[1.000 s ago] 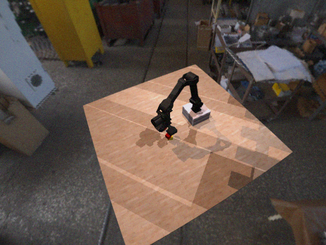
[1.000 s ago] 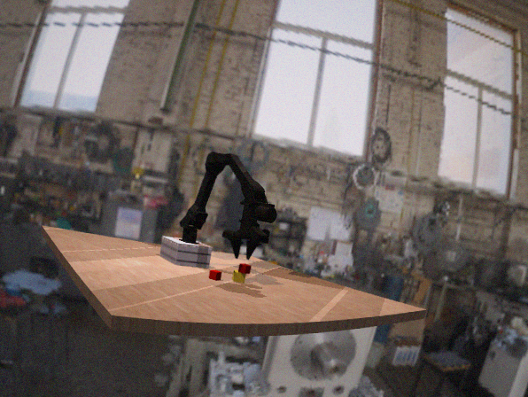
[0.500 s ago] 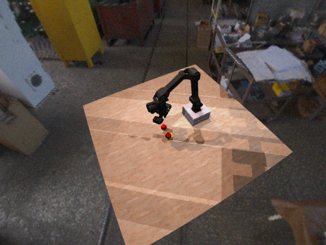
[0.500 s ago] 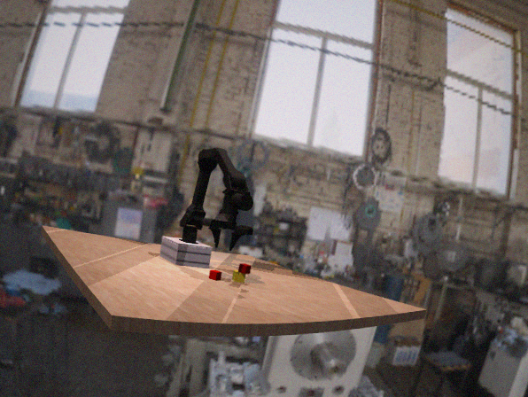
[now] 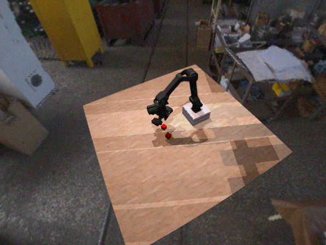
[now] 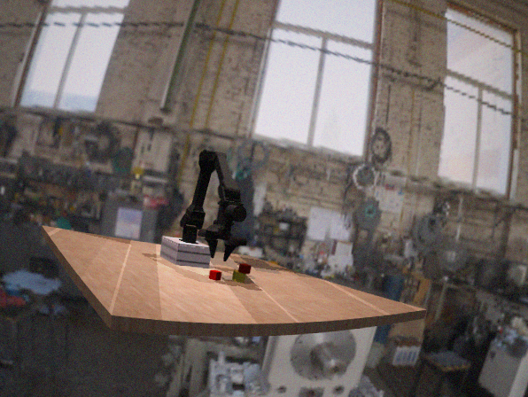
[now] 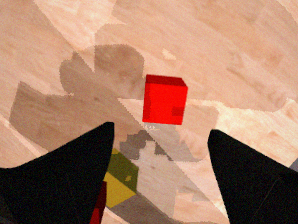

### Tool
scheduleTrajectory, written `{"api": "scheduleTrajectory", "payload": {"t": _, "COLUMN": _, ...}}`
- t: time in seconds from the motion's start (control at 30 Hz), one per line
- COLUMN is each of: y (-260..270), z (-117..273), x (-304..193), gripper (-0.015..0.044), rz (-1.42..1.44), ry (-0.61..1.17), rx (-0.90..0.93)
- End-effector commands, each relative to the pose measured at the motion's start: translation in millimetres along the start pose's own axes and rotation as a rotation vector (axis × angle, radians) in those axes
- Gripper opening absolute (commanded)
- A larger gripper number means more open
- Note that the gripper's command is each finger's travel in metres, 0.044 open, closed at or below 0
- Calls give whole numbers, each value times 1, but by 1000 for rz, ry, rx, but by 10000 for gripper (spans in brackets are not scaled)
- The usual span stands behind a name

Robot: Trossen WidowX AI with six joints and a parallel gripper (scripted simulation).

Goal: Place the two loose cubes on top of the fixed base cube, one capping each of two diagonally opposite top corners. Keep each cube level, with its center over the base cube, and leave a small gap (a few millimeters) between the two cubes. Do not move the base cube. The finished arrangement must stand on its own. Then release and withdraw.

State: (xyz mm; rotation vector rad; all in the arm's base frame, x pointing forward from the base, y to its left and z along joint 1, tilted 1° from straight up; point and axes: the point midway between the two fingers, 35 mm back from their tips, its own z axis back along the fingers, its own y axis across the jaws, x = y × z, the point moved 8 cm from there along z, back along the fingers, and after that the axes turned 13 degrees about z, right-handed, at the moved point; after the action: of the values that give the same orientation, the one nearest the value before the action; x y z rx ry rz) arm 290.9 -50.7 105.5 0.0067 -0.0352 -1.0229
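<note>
The yellow base cube point(image 5: 172, 136) point(image 6: 239, 276) point(image 7: 120, 191) stands on the table. One red cube point(image 5: 168, 135) point(image 6: 244, 268) point(image 7: 98, 212) rests on top of it, toward one corner, and looks level; the left finger hides much of it in the wrist view. The other red cube point(image 5: 163, 127) point(image 6: 215, 275) point(image 7: 165, 105) lies on the table beside the base cube, on the arm's side. My gripper point(image 5: 163, 121) point(image 6: 220, 258) point(image 7: 162, 133) is open and empty, pointing down above the table near this second cube. In the wrist view that cube sits just beyond the gap between the fingertips.
The arm stands on a pale layered block point(image 5: 202, 120) point(image 6: 185, 255). The wooden table point(image 5: 153, 188) point(image 6: 146, 297) carries the arm and cubes. Dark shadows of the arm fall around the cubes. A cluttered workshop surrounds the table.
</note>
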Motion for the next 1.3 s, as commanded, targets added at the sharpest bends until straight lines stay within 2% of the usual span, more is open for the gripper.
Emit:
{"api": "scheduleTrajectory", "payload": {"t": 0.0, "y": -3, "z": -16, "x": -2, "gripper": 265, "rz": -6, "ry": 6, "rx": -12}}
{"api": "scheduleTrajectory", "payload": {"t": 1.07, "y": -4, "z": -63, "x": -3, "gripper": 265, "rz": -6, "ry": 7, "rx": -12}}
{"api": "scheduleTrajectory", "payload": {"t": 1.27, "y": -4, "z": -63, "x": -3, "gripper": 108, "rz": -6, "ry": 7, "rx": -12}}
